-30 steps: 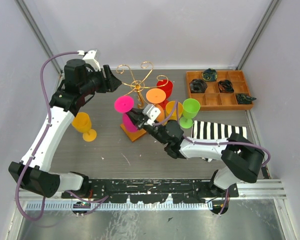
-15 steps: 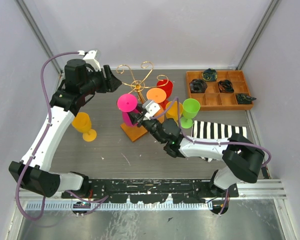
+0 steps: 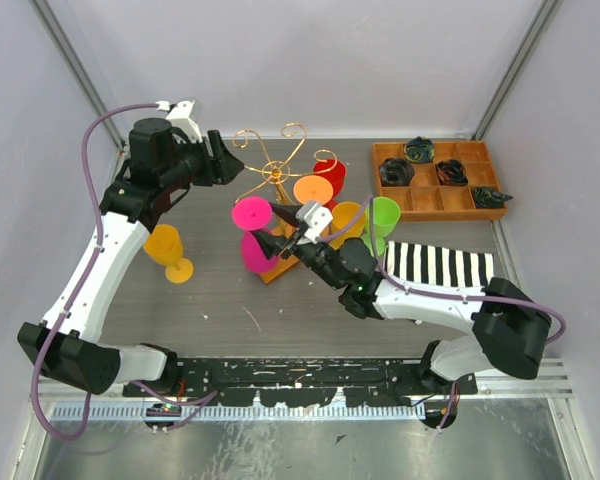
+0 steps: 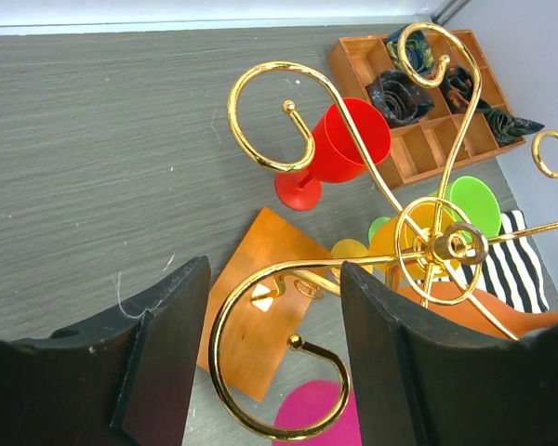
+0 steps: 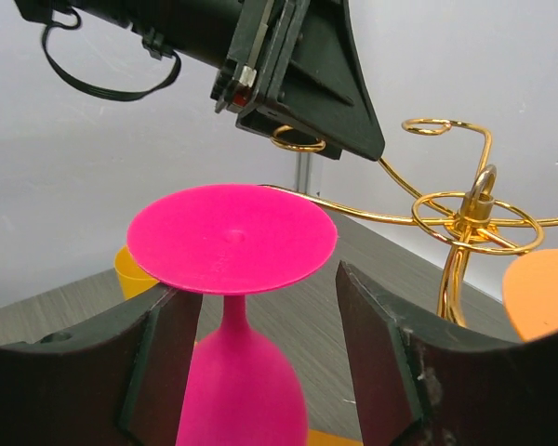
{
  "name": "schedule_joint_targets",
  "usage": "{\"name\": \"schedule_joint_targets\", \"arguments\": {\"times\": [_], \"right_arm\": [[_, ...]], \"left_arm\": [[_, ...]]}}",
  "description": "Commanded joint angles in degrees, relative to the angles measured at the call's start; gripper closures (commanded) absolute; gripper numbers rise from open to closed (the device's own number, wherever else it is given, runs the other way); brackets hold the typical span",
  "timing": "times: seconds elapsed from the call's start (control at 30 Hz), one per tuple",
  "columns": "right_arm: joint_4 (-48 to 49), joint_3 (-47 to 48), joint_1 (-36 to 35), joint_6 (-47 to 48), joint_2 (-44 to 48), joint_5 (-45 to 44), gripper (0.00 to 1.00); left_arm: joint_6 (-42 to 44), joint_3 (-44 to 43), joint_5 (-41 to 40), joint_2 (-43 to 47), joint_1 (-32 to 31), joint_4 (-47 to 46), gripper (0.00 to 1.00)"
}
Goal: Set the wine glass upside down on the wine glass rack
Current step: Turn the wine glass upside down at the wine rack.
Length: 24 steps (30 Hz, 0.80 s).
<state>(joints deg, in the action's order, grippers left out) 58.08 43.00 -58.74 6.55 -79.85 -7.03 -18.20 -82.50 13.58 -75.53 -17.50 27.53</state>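
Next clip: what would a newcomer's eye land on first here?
The pink wine glass stands out first: upside down, foot uppermost, hanging on the gold wine glass rack at mid-table. Next come the bright glasses crowded by the rack, a red glass, an orange glass and a green glass. A yellow-orange glass stands alone at left.

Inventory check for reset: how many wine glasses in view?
6: pink glass hanging on the rack, orange glass inverted at the rack, red glass behind it, yellow glass and green glass right of it, amber glass far left. Right arm may hide more.
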Motion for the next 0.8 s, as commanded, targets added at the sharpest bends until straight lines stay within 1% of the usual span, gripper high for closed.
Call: {"name": "schedule_joint_targets", "arguments": {"times": [0.0,0.13,0.23,0.47,0.6,0.63,0.77], "right_arm": [[-1.7,-1.2,0.1,-1.7,5.0,2.2,0.35],[-5.4,-2.8,0.1,-2.3,8.3,3.3,0.31],[-8.5,-3.8,0.1,-2.7,10.5,3.8,0.31],[-10.9,-9.0,0.1,-3.2,16.6,5.1,0.30],[-14.5,-10.6,0.1,-3.4,19.7,5.2,0.30],[-15.5,-10.9,0.1,-3.6,20.4,5.3,0.30],[-19.8,-12.6,0.1,-4.8,24.3,5.9,0.30]], "left_arm": [[0.6,-1.1,1.4,0.9,0.1,0.6,0.34],[0.5,-1.5,2.0,1.2,0.1,0.7,0.32],[0.3,-1.8,1.9,1.3,0.1,0.8,0.30],[0.0,-3.8,2.2,2.3,0.1,1.2,0.20],[-0.5,-4.9,2.9,2.3,0.1,1.1,0.16],[-0.5,-5.1,2.9,4.4,0.1,1.2,0.15],[-0.2,-5.3,1.3,6.7,0.1,2.3,0.13]]}}
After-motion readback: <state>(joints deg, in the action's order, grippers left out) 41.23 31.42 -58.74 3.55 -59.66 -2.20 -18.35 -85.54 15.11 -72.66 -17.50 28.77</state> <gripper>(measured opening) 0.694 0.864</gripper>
